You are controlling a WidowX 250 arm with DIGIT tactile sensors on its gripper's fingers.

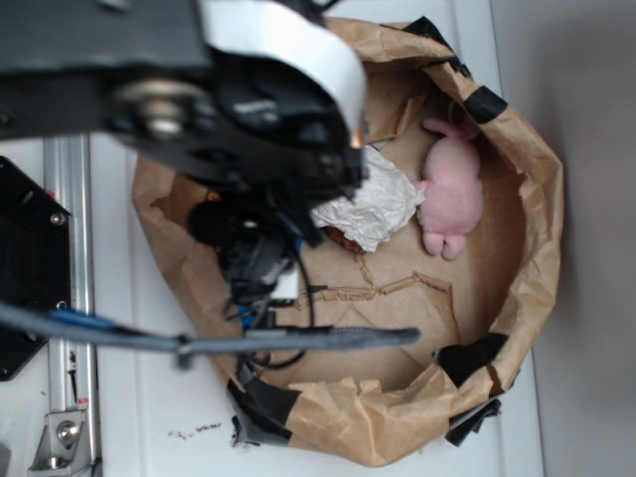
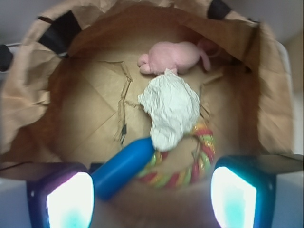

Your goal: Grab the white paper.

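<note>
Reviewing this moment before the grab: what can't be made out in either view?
- Exterior: the tool and most of the rope ring are hidden under the arm; the white paper is partly covered.
- Wrist: the tool fingertips are cut off by the bottom edge and glare-washed.
- Wrist: the white paper covers part of the rope ring; the blue cylinder is blurred.

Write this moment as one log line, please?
task: grab paper | gripper: open, above, no contact | paper: lies over rope ring, touching bunny | blue tube beside it
</note>
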